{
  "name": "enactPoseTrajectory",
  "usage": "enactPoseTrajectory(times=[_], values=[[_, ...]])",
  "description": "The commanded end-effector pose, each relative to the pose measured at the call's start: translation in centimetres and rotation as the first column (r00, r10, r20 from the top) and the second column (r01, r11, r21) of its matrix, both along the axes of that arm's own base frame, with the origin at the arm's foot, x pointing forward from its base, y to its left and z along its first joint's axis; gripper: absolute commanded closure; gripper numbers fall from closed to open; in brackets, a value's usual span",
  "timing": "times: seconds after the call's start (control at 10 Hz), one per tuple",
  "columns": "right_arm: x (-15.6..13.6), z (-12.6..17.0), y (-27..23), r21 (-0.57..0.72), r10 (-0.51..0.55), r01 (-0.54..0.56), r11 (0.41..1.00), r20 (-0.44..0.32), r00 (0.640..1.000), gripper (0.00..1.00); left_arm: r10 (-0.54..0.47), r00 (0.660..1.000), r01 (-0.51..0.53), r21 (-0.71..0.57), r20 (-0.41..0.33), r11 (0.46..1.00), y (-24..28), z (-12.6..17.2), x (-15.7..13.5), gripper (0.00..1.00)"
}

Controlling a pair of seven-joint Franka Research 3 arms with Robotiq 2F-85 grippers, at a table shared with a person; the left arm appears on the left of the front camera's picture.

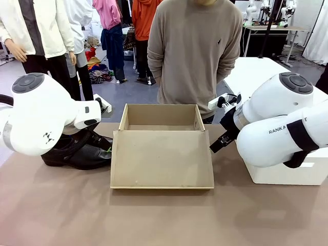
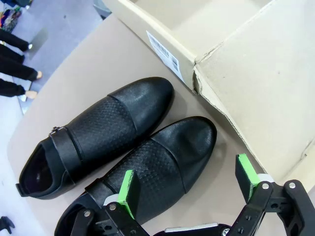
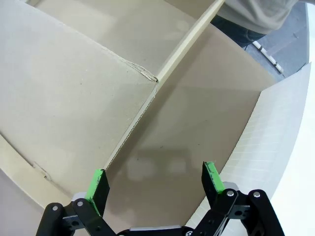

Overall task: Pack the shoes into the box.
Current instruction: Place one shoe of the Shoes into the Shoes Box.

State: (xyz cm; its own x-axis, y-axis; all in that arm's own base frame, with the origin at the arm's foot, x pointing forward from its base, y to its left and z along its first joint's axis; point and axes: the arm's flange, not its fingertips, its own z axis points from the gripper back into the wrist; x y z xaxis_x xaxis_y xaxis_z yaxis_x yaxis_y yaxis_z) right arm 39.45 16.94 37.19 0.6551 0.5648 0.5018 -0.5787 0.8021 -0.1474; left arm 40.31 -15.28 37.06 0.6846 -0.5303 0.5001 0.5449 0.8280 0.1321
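Shoes (image 1: pixel 77 151): a black leather pair lying side by side on the brown table (image 1: pixel 154 220), outside the box and just beside its left edge, toes toward the cardboard. In the left wrist view each shoe (image 2: pixel 113 128) has a smooth rounded-point toe, a finely embossed band across the instep and a plain strap, with a small metal buckle (image 2: pixel 54 132) on the farther one. The left gripper (image 2: pixel 187 184) hangs over the nearer shoe, its green-padded fingers set wide apart and touching nothing. The box (image 1: pixel 161 117) stands at mid-table, a shallow rectangular tray of plain matt brown cardboard whose interior shows bare cardboard floor and walls. Its hinged lid (image 1: pixel 161 159) lies folded flat on the table toward the robot, inner face up, with low raised lips along its sides and a slight tear at the corner folds. A white barcode label (image 2: pixel 165 51) sits on the tray's left outer wall. The right gripper (image 3: pixel 154 182) hovers above the strip of table between the lid's right lip and a white block (image 1: pixel 287 174), fingers spread and holding nothing. Beyond the tray a person (image 1: pixel 195 56) in a beige sweater stands at the far edge.
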Motion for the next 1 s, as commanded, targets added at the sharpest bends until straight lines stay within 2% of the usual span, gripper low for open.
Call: enactPoseTrajectory(times=[0.0, 0.3, 0.6, 0.8, 0.9], values=[[0.0, 0.0, 0.0, 0.001, -0.001, 0.001, 1.0, 0.0, 1.0, 0.0, 0.002, 1.0, -0.002, -0.001, 0.0, 1.0, 0.1, 0.0, 0.0, 0.0], [0.0, 0.0, 0.0, 0.0, 0.0, 0.0, 1.0, 0.0, 1.0, 0.0, 0.0, 1.0, 0.0, 0.0, 0.0, 1.0, 0.0, 0.0, 0.0, 0.0], [0.1, 3.7, -0.8, 0.012, -0.002, 0.002, 1.0, 0.001, 1.0, 0.0, 0.0, 0.998, -0.001, 0.015, 0.056, 1.0, 0.1, 4.5, -0.6, 0.0], [-0.3, 6.4, -1.5, 0.041, 0.043, -0.043, 0.998, -0.001, 0.999, 0.0, -0.021, 0.996, 0.019, 0.025, 0.088, 0.999, 0.1, 8.0, -1.2, 0.0], [-0.9, 7.9, -2.1, 0.08, 0.101, -0.101, 0.992, 0.008, 0.995, 0.0, -0.069, 0.993, 0.069, 0.005, 0.1, 0.998, 0.5, 9.6, -1.5, 0.0]])
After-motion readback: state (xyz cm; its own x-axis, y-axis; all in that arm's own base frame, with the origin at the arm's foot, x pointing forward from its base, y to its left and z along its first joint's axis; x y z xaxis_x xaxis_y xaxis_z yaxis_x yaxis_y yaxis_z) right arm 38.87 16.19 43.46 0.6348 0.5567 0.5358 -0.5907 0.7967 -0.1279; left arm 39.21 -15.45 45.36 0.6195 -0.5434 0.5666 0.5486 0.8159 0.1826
